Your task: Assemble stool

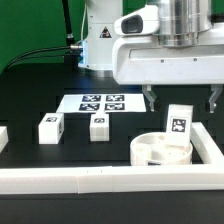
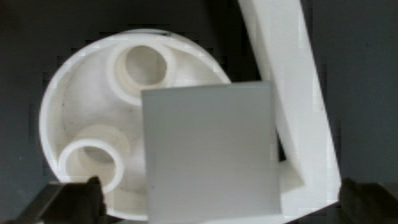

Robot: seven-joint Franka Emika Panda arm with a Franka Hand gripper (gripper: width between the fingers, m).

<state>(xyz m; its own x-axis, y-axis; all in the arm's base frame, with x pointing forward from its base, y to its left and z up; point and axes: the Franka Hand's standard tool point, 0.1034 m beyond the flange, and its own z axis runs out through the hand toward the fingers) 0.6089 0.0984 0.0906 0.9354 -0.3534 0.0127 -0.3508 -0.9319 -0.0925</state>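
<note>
Hovering over the exterior view's right part of the black table (image 1: 25, 100), the gripper (image 1: 181, 100) has its jaws spread wide and pinches nothing. Below and between its fingers, clear of both, the upright leg block (image 1: 179, 121) stands on the round seat (image 1: 158, 150) with its tag facing the camera. The seat sits close to the white border rail (image 1: 211, 146). Toward the exterior view's left, the left leg block (image 1: 51, 127) and the middle leg block (image 1: 98, 127) rest on the table, apart from each other and well apart from the seat. The marker board (image 1: 100, 103) lies just behind them.

From the wrist view, the seat fills most of the picture and shows two round sockets (image 2: 143, 65). The upright leg block's plain face covers part of it, the rail runs alongside, and a dark fingertip (image 2: 71, 200) shows on each side of the block with a gap between
</note>
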